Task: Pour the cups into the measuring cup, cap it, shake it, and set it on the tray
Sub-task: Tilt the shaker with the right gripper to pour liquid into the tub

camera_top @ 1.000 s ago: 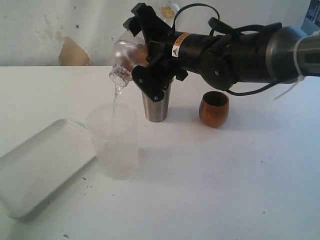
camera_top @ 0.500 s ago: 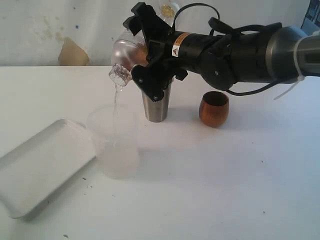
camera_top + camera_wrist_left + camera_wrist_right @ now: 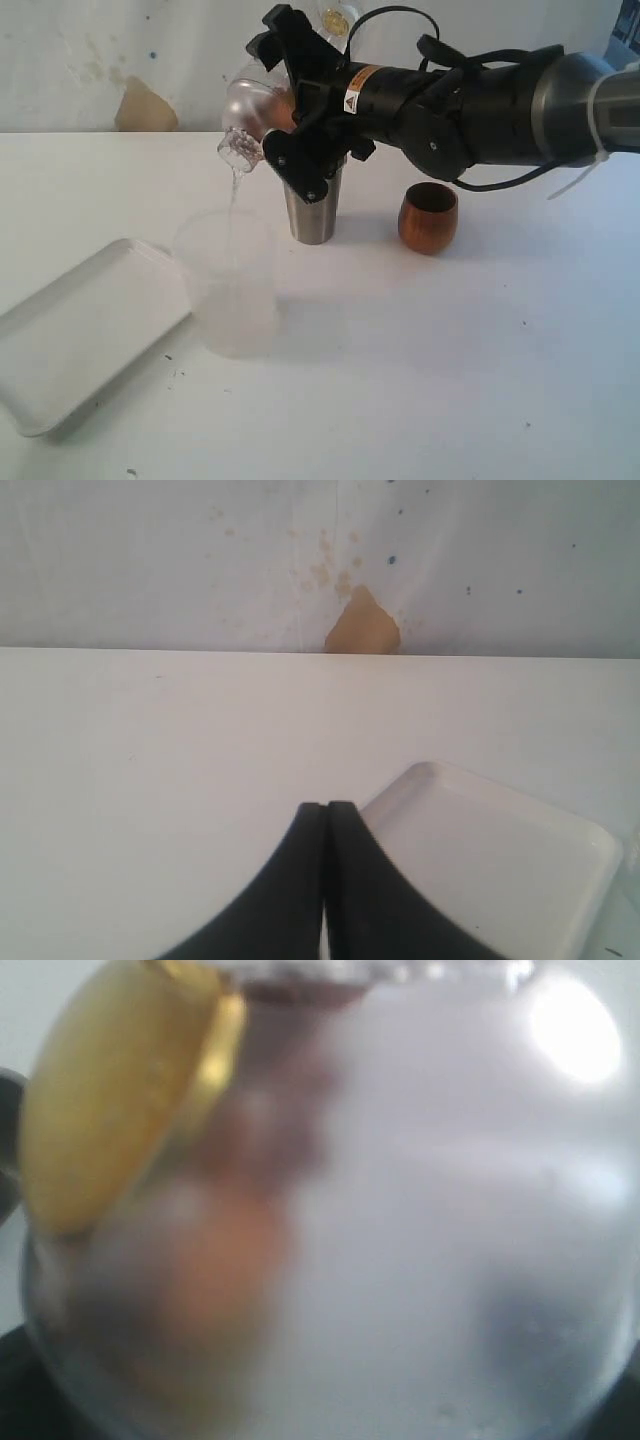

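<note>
My right gripper [image 3: 262, 112] is shut on a frosted translucent cup [image 3: 245, 115], holding it tilted mouth-down at the upper middle of the exterior view. A thin stream of water falls from it into the measuring cup [image 3: 225, 285], which stands upright on the table just below. The frosted cup [image 3: 400, 1220] fills the right wrist view and hides the jaws there. Behind the gripper stands the steel tumbler [image 3: 312, 215], with the wooden cup [image 3: 428, 217] to its right. The white tray [image 3: 85, 330] lies left of the measuring cup. My left gripper [image 3: 326, 806] is shut and empty, beside the tray [image 3: 500, 850].
A brown patch [image 3: 145, 105] marks the wall behind the table's far edge. A yellow disc [image 3: 120, 1090] shows blurred beside the held cup in the right wrist view. The right arm [image 3: 480, 100] stretches across above the tumbler and the wooden cup.
The stream of water from the tilted cup has thinned. The right arm and held cup have barely moved, and the left gripper is still.
</note>
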`<state>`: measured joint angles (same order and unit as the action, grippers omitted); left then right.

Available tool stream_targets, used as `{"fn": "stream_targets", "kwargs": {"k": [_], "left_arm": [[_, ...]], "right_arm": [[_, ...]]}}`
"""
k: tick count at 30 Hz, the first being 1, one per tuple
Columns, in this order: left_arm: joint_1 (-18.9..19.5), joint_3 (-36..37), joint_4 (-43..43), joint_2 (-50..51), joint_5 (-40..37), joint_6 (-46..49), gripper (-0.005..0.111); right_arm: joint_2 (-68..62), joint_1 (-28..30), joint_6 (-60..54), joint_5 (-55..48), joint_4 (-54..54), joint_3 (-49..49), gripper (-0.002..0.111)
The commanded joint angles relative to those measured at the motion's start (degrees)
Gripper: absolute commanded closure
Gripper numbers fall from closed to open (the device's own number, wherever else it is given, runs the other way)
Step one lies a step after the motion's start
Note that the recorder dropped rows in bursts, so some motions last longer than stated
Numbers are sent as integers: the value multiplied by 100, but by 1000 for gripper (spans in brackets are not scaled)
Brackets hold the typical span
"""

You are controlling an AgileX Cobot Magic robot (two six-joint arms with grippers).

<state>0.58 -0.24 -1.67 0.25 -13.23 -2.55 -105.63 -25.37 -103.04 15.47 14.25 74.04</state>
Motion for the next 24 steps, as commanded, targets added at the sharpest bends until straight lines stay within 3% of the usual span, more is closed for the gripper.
{"fn": "stream_targets", "kwargs": {"k": [1,24], "left_arm": [[8,24,57,-25,-11,-3,107],[8,24,57,-25,-11,-3,107]], "right_arm": [[73,32,0,347,-8,74,108],[73,32,173,45,-28,74,108]]}}
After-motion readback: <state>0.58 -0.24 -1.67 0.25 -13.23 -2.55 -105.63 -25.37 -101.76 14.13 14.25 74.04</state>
